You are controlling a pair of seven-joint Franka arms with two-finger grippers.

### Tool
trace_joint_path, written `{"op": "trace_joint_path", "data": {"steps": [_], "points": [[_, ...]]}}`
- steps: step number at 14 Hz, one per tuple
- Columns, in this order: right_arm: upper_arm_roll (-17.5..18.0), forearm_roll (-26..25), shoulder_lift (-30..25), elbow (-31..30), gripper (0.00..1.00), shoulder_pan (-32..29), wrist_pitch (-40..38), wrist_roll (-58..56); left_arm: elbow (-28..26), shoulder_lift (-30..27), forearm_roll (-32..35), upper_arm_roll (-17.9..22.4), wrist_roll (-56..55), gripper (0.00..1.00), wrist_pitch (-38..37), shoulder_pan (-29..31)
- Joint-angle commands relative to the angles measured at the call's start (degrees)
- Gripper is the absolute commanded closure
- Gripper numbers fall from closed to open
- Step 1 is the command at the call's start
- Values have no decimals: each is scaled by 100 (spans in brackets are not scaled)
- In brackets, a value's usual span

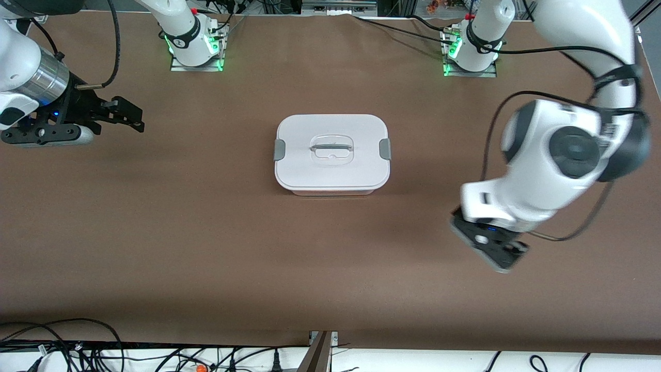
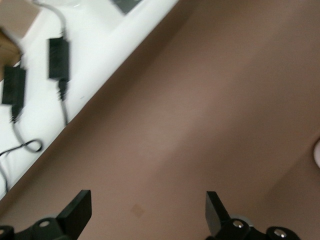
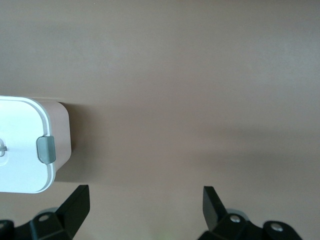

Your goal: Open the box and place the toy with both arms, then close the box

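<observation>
You have the white lidded box (image 1: pixel 332 153) sitting in the middle of the frame on the brown tabletop (image 1: pixel 206 232), lid (image 1: pixel 330 129) on, a grey latch (image 1: pixel 279 149) at each short end and a recessed handle (image 1: pixel 331 148) in the lid's centre. No toy shows in any view, so this fits either a box waiting to be opened or one closed again with the toy inside; you cannot tell which from here.

Your right claw (image 1: pixel 121 116) hangs at the upper left of the frame, over bare tabletop toward the right arm's end, fingers spread and holding nothing; its wrist view shows one latched end of the box at the left edge, not between the open fingertips (image 3: pixel 80 200). Your left claw (image 1: pixel 496 253) is over bare tabletop at the lower right of the frame, well apart from the box, also released, with nothing between its fingers (image 2: pixel 77 207).

The box looks like rigid, smooth plastic, probably light, so it may slide if pushed from one side only. The latches look like small stiff tabs, though they are too small to be sure how they hinge. The handle is the natural place to take the lid, with the other claw steadying the box's wall.
</observation>
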Motion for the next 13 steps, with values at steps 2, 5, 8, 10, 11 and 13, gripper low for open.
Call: {"op": "trace_joint_path", "data": {"steps": [2,5,8,10,11,13], "points": [[27,-42,-158,-122,0,-37,47,-71,-1184,-1100,-66,309,-442,0,24,313],[36,-25,-167,-96,0,-28,56,-62,-1756,-1698,-189,627,-783,0,-186,480],[27,-59,-193,-87,0,-28,47,-71,-1925,-2130,-769,645,-1845,0,-1055,735],[19,-68,-202,-70,0,-28,47,-71,-1986,-2437,-770,645,-2391,0,-1652,736],[19,-77,-202,-69,0,-28,47,-71,-2056,-2587,-778,645,-2585,0,-1794,736],[27,-77,-211,-26,0,-28,29,-62,-2276,-2894,-778,680,-2605,0,-1840,736]]}}
